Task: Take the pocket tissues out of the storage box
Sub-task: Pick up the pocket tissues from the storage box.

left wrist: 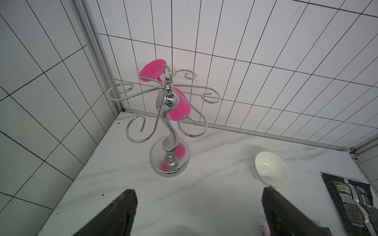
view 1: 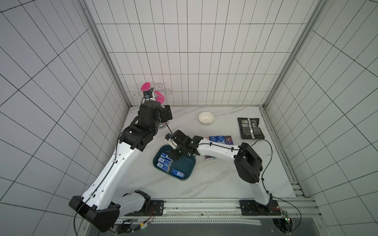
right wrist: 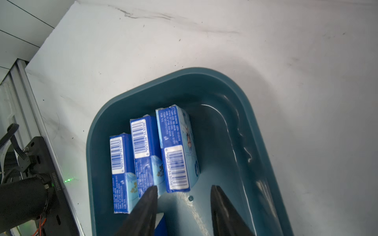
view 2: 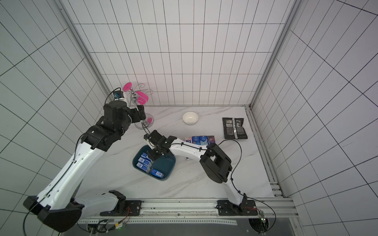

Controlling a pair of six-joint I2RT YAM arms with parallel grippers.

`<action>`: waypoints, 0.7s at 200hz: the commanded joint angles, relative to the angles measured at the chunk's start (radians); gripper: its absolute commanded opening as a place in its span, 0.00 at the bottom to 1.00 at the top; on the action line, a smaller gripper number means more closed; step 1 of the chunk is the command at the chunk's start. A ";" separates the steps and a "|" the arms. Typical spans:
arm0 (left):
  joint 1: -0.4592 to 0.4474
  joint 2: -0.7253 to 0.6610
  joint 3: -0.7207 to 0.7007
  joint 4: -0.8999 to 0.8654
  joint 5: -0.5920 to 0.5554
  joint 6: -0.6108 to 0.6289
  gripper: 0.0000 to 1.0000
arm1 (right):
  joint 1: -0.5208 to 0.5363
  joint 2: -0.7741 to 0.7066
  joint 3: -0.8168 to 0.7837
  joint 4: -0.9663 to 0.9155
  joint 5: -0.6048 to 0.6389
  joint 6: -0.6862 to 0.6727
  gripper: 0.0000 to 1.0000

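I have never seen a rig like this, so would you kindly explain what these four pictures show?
Two robot arms stand at the front of a marble table. Two pictures look down from two overhead cameras; the others come from a camera on each wrist. The right arm reaches into the teal storage box, jaws apart and gripping nothing, close to the blue pocket tissues. More packs lie in a row outside it. The left arm is raised, jaws open and empty, facing a chrome rack holding a pink glass. A white bowl and black packet lie farther back.
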 commanded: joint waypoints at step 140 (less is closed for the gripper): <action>0.017 -0.017 -0.006 -0.010 0.013 0.008 0.99 | 0.000 0.120 0.118 -0.059 -0.066 -0.019 0.44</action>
